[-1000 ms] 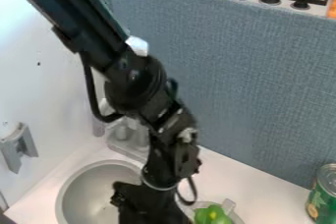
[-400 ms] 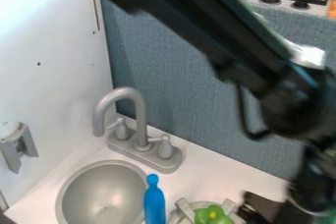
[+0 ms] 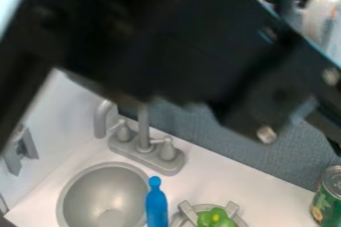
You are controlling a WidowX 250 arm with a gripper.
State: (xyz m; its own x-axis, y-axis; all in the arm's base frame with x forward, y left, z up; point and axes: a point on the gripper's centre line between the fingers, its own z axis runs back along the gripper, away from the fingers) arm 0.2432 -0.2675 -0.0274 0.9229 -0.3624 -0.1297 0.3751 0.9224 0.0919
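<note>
The black arm spans the upper part of the camera view, close to the lens, and runs out at the right edge. Below it, a blue bottle-shaped object (image 3: 156, 205) lies or stands beside the sink's right rim. A green pepper-like object (image 3: 214, 218) sits in a grey pot or strainer (image 3: 188, 212) at the bottom edge. At the lower right is a green can (image 3: 326, 198) with a metal lid.
The round grey sink (image 3: 105, 196) is at the lower left, with the grey faucet (image 3: 144, 139) behind it, partly covered by the arm. A grey bracket (image 3: 21, 150) is on the white wall. A blue-grey panel (image 3: 200, 126) borders the counter.
The arm swung right across the counter, then came up and nearer the camera, covering the upper view. The blue object, first hidden behind the arm, came into sight, and the can shows again.
</note>
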